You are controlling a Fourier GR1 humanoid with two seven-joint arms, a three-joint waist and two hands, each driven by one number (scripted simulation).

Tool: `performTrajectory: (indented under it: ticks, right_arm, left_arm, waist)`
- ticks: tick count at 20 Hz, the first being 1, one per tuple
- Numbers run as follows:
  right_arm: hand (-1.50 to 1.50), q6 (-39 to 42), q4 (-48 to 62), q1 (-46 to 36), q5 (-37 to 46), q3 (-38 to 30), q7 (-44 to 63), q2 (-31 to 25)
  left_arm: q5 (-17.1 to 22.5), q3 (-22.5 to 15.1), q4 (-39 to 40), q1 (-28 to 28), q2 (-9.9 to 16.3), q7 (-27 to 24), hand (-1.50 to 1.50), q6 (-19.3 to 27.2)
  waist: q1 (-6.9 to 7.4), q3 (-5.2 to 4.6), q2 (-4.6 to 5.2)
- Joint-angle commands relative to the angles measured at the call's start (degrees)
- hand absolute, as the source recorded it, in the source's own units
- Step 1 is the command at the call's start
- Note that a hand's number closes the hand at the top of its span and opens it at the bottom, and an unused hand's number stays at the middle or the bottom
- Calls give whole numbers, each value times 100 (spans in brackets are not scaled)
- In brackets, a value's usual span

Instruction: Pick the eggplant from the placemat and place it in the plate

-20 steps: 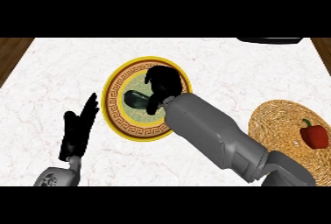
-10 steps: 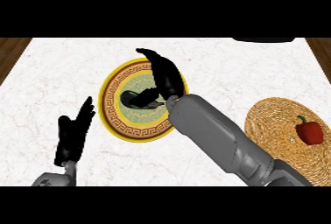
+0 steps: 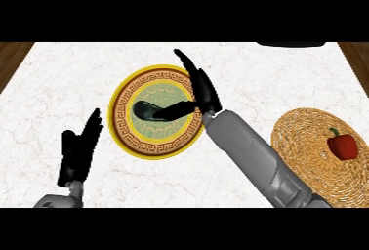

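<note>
Dark eggplant (image 3: 146, 110) lying on its side at the centre of the yellow-rimmed, patterned plate (image 3: 130, 142), placemat (image 3: 306, 146) woven, round, well right of the plate

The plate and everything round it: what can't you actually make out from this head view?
- Plate: the right hand hides its right rim.
- Eggplant: its right end is covered by the thumb.
- Dark object at the top: cut off by the edge, unidentifiable.
- Placemat: the right forearm hides its left edge.
</note>
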Motion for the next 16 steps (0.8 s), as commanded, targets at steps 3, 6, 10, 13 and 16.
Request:
performTrajectory:
  ticks: [3,6,10,13,16]
  right_arm:
    - [-150,256,-359,323,-112,85,-311,9]
    - [-150,383,590,95,-428,-9,-1225,9]
    - [-150,-26,446,37,-737,503,-936,9]
    - [-150,-393,843,-208,-906,822,-867,9]
    - [-150,-477,1071,-114,-742,759,-940,9]
  left_arm:
    - [-12,173,-123,-3,42,178,0,-134]
    - [33,225,189,-308,-82,113,0,-228]
    - [-44,287,-39,-14,-56,51,0,-254]
    - [-229,52,-161,166,-242,74,0,-101]
    - [-174,286,233,-168,-198,-142,0,-189]
  waist:
    - [-55,-3,-31]
    - [-9,-3,-5]
    - [-2,-3,-12]
    - [76,-3,3]
    - [26,-4,4]
